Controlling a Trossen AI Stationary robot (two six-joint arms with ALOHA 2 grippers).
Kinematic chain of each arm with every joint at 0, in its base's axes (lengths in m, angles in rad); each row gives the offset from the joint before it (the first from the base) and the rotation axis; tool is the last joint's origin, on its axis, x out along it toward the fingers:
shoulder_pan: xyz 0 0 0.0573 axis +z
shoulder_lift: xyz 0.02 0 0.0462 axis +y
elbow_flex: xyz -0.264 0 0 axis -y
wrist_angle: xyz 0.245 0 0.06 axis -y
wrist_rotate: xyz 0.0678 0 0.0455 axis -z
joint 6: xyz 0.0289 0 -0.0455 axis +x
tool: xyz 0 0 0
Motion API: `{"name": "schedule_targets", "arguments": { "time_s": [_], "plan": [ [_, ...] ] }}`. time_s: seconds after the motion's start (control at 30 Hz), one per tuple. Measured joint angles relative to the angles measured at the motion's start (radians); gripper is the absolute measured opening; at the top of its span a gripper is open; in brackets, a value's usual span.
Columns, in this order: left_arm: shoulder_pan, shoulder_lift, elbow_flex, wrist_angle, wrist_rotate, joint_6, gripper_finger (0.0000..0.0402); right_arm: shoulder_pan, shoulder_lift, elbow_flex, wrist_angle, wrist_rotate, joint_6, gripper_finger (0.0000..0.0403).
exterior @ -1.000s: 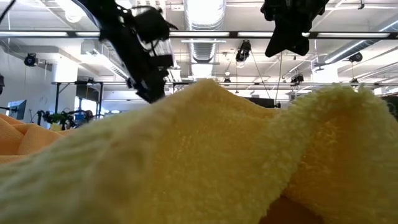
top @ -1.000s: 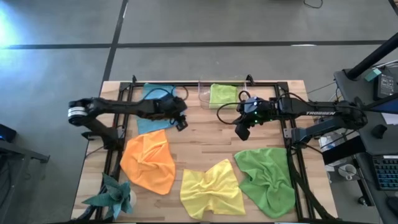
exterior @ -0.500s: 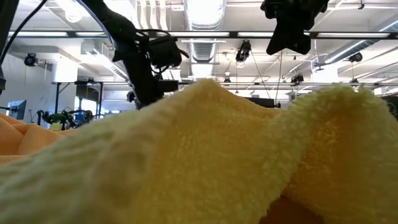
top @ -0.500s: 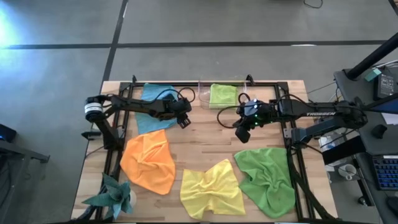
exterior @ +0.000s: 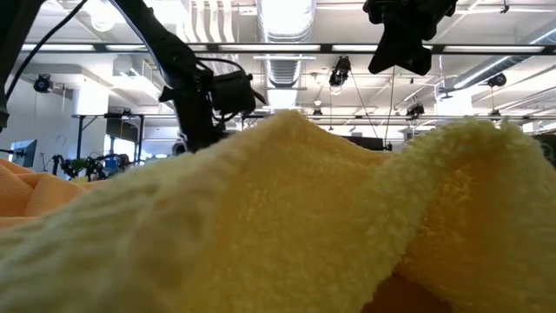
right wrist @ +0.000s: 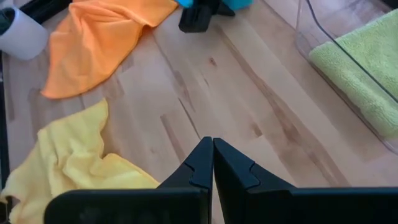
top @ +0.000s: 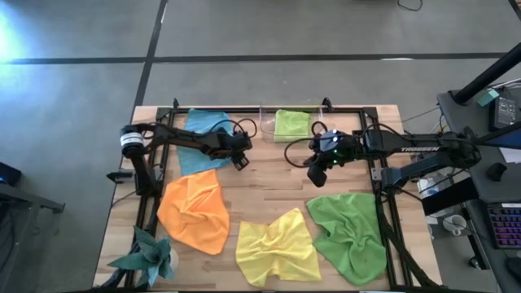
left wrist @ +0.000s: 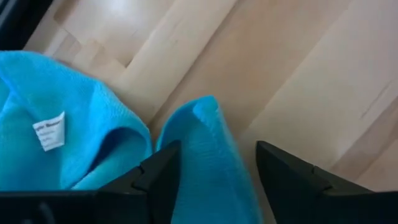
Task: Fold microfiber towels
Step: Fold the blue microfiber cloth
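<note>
The left gripper (left wrist: 214, 171) has its jaws spread wide, one finger on each side of a raised fold at the corner of the blue towel (left wrist: 68, 143), which lies bunched on the table (left wrist: 298, 74) with a small white label showing; whether the fingers touch the cloth cannot be told. In the high view this gripper (top: 239, 158) sits at the blue towel's (top: 199, 138) inner edge, toward the table's far left. The right gripper (right wrist: 212, 163) has its jaws pressed together with nothing between them, hanging above bare wood near the table's middle (top: 313, 172). Just behind it a folded lime green towel (top: 292, 124) rests inside a clear container (top: 266, 124) at the far edge. The orange towel (top: 194, 210) lies crumpled in front of the blue one, the yellow towel (top: 278, 247) at the near edge in the middle, and the darker green towel (top: 350, 234) at the near right. A teal-leaved plant in a white pot stands at the near left corner.
</note>
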Motion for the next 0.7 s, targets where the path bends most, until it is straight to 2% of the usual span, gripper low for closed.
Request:
{"name": "schedule_targets", "arguments": {
  "time_s": [0.17, 0.47, 0.57, 0.7],
  "plan": [
    [-0.001, 0.024, 0.003, 0.013, -0.006, 0.000, 0.0157, 0.000, 0.000, 0.000, 0.021, 0.000, 0.000, 0.0009],
    [0.000, 0.017, 0.000, 0.014, 0.005, 0.031, 0.0039, 0.000, 0.000, 0.000, 0.024, 0.000, 0.000, 0.0009],
    [-0.003, 0.017, 0.011, 0.010, 0.050, 0.107, 0.0007, 0.000, 0.000, 0.000, 0.025, 0.000, 0.000, 0.0009],
    [-0.019, 0.016, 0.040, -0.004, 0.150, 0.113, 0.0005, 0.000, 0.000, -0.001, 0.028, 0.001, 0.000, 0.0009]
  ]
}}
